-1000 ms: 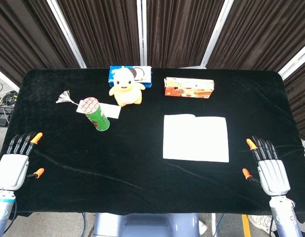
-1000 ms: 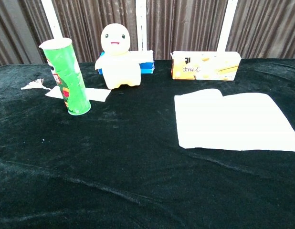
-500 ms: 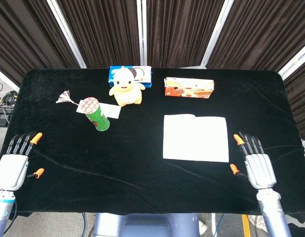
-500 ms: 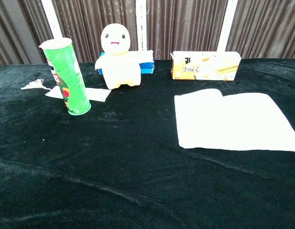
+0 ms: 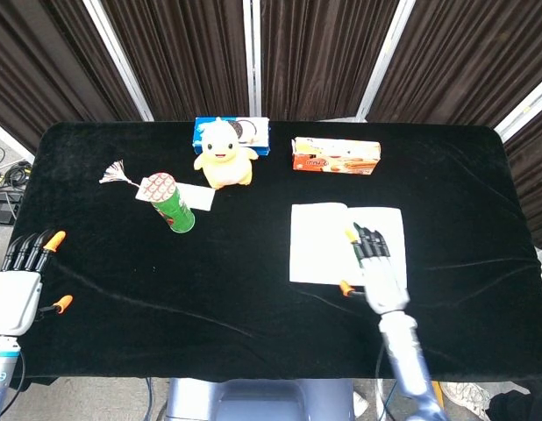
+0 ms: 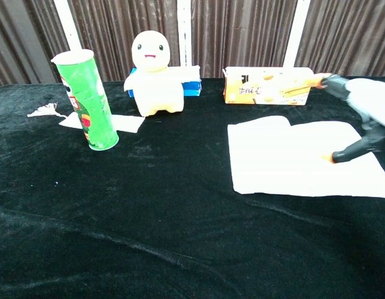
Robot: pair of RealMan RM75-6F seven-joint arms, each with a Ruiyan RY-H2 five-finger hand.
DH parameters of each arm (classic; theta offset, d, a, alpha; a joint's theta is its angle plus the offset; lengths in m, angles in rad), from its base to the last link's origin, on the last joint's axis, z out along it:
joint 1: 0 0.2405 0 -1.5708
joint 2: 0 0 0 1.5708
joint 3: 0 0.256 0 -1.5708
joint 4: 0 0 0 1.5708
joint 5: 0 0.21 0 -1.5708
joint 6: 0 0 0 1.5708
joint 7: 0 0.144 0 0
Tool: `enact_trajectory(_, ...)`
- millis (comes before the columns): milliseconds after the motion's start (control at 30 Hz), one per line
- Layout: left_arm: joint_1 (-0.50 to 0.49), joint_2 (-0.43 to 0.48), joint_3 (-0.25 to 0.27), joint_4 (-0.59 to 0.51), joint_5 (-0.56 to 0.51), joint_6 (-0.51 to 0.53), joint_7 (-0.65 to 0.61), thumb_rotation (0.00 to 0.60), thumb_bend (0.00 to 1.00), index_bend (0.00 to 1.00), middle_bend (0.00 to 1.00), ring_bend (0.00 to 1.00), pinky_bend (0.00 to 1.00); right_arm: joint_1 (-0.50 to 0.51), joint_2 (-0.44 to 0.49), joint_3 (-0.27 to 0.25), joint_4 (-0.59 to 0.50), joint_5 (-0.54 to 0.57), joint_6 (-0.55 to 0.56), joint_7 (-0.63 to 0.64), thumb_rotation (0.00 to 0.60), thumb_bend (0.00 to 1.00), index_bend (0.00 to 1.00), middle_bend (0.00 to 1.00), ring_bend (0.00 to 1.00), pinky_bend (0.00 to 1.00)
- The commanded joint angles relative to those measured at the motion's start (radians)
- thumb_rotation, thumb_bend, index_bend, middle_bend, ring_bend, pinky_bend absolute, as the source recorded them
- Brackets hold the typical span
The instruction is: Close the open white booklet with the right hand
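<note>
1. The booklet point(image 5: 347, 245) lies open on the table point(image 5: 253, 307), right of the table's middle, and serves as the landmark.
2. The right hand point(image 5: 376, 267) hangs over the booklet's right page, fingers spread and pointing toward the far edge.
3. A snack box point(image 5: 336, 155) lies behind the booklet, near the far edge.
4. A plush toy point(image 5: 224, 154) stands behind and left of the booklet, with a flat box point(image 5: 243, 130) directly behind it.
5. A can point(image 5: 171, 203) stands well left of the booklet, a card point(image 5: 197, 196) just beside it and a tassel point(image 5: 117, 174) farther left.
6. The left hand point(image 5: 18, 285) hangs far left of the booklet, at the table's near-left edge.
</note>
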State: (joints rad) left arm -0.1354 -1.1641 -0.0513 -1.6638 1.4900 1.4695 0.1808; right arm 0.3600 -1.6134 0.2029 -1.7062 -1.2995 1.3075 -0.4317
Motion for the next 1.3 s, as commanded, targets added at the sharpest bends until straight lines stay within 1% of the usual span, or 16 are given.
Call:
enact_trajectory(33, 0.0, 0.004, -0.002, -0.002, -0.005, -0.003, -0.006, 0.6, 0.12, 0.0, 0.0, 0.0, 0.0, 0.034, -0.073, 0.021, 0.031, 0.052, -0.017, -0.049, 0.6, 0.18, 0.0, 0.0, 0.0, 0.0)
enact_trajectory(200, -0.002, 0.015, -0.01, -0.003, -0.026, -0.011, -0.019, 0.6, 0.12, 0.0, 0.0, 0.0, 0.0, 0.057, -0.162, 0.023, 0.099, 0.104, -0.021, -0.088, 0.6, 0.18, 0.0, 0.0, 0.0, 0.0)
enact_trajectory(367, -0.002, 0.024, -0.018, -0.003, -0.043, -0.016, -0.034, 0.6, 0.13, 0.0, 0.0, 0.0, 0.0, 0.068, -0.224, 0.014, 0.163, 0.12, -0.015, -0.104, 0.6, 0.18, 0.0, 0.0, 0.0, 0.0)
enact_trajectory(667, 0.0, 0.034, -0.025, -0.009, -0.056, -0.015, -0.049, 0.6, 0.13, 0.0, 0.0, 0.0, 0.0, 0.079, -0.281, 0.013, 0.253, 0.132, -0.004, -0.118, 0.6, 0.18, 0.0, 0.0, 0.0, 0.0)
enact_trajectory(833, 0.0, 0.036, -0.026, -0.01, -0.059, -0.016, -0.051, 0.6, 0.13, 0.0, 0.0, 0.0, 0.0, 0.077, -0.305, 0.01, 0.297, 0.144, -0.01, -0.099, 0.6, 0.18, 0.0, 0.0, 0.0, 0.0)
enact_trajectory(1133, 0.0, 0.038, -0.025, -0.014, -0.061, -0.017, -0.046, 0.6, 0.13, 0.0, 0.0, 0.0, 0.0, 0.072, -0.33, 0.002, 0.332, 0.159, -0.032, -0.062, 0.6, 0.18, 0.0, 0.0, 0.0, 0.0)
enact_trajectory(1300, 0.004, 0.045, -0.026, -0.018, -0.064, -0.013, -0.053, 0.6, 0.13, 0.0, 0.0, 0.0, 0.0, 0.078, -0.35, 0.011, 0.364, 0.146, -0.029, -0.033, 0.6, 0.18, 0.0, 0.0, 0.0, 0.0)
